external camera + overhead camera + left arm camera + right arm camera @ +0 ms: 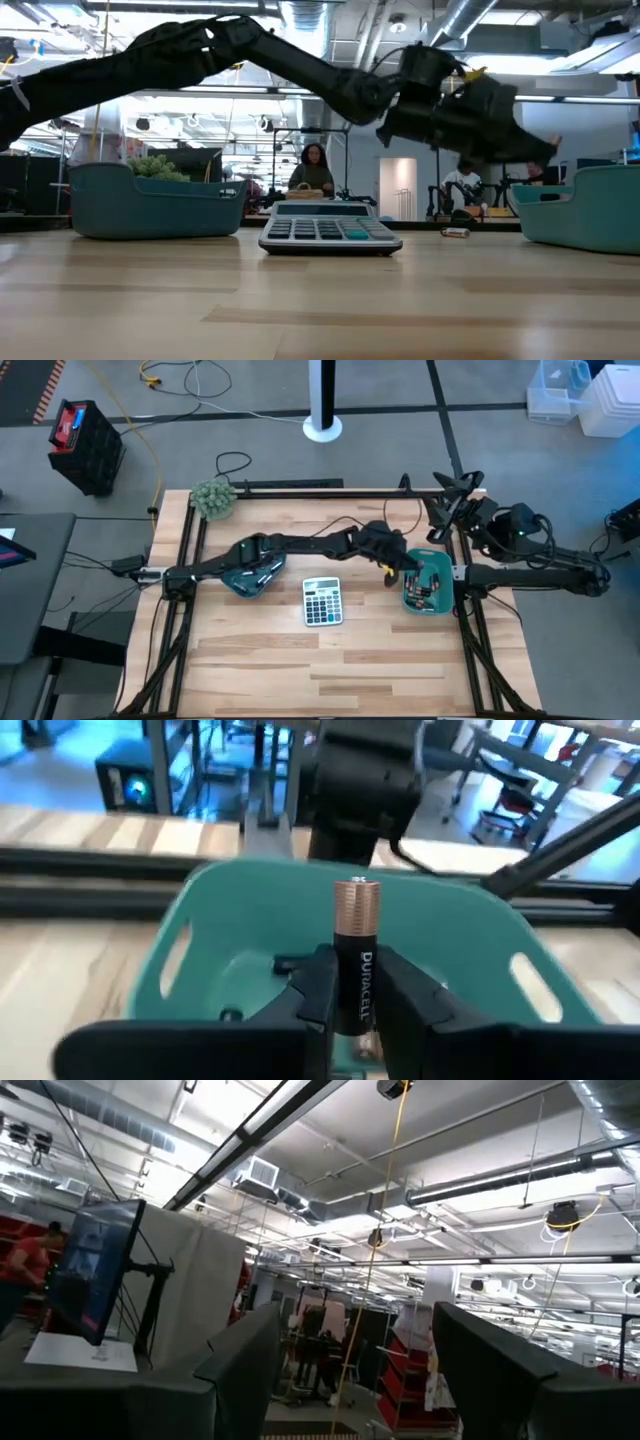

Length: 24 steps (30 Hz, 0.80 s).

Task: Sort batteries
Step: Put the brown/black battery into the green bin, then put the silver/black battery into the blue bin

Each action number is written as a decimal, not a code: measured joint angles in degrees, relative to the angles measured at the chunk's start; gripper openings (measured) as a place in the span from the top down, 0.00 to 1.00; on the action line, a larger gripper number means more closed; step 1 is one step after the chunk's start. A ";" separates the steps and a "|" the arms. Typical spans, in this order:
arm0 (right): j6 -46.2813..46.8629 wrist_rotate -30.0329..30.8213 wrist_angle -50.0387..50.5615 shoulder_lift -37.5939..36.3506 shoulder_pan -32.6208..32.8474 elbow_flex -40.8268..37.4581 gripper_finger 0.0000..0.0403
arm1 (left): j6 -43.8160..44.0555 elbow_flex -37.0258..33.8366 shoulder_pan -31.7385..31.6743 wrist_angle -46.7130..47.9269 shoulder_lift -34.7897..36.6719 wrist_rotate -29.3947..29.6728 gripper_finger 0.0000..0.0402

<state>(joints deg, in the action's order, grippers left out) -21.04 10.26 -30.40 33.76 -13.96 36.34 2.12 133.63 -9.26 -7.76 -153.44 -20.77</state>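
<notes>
Reaching across the table from the left side, the left arm holds its left gripper [355, 1010] above the teal tray [441, 603] at the table's right edge, its two dark fingers [310, 995] clenched on a single battery [356, 955]. In the left wrist view this cell stands upright between the fingers: a black body with pale lettering running along it, a copper-toned upper band and a small silvery cap on top. Its lower end is hidden between the fingers. Beyond it lies the tray's open bowl with its slotted handles on either side.

From above, that right-hand tray holds a heap of further batteries [424, 588], dark and copper-toned with some reddish bits. A second teal tray [240, 585] sits toward the table's left, under the left arm, with a few thin pale cells [262, 571] lying in it. A grey calculator [322, 601] rests between the two trays, near the table's middle. In the low view one small cell [455, 232] lies alone on the wood, between the calculator and the right-hand tray.

The right gripper [355, 1360] waits off the table's right edge, its fingers spread wide and pointing up toward the ceiling, grasping nothing.
</notes>
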 joint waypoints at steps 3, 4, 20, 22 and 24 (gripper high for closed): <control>-0.01 0.02 0.44 0.02 -0.04 0.00 0.32 | 1.55 -0.53 0.07 1.26 -0.10 0.01 0.90; 0.00 0.02 0.53 0.02 -0.04 0.00 0.32 | 0.96 -0.51 0.03 2.06 -0.08 0.12 0.88; 0.15 4.10 7.56 -0.40 -0.04 0.00 0.32 | -0.40 -0.72 -0.98 4.55 4.46 -1.23 0.38; 0.15 5.63 10.28 -0.60 -0.04 0.00 0.32 | -1.81 -1.65 -1.34 4.17 6.82 -0.31 0.41; 0.15 6.39 11.72 -0.84 -0.05 0.00 0.32 | -2.74 -4.01 -1.85 5.15 9.34 0.31 0.46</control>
<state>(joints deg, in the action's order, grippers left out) -20.88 16.65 -18.68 32.91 -14.01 36.34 -0.62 129.62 -11.11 -2.61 -144.10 -20.45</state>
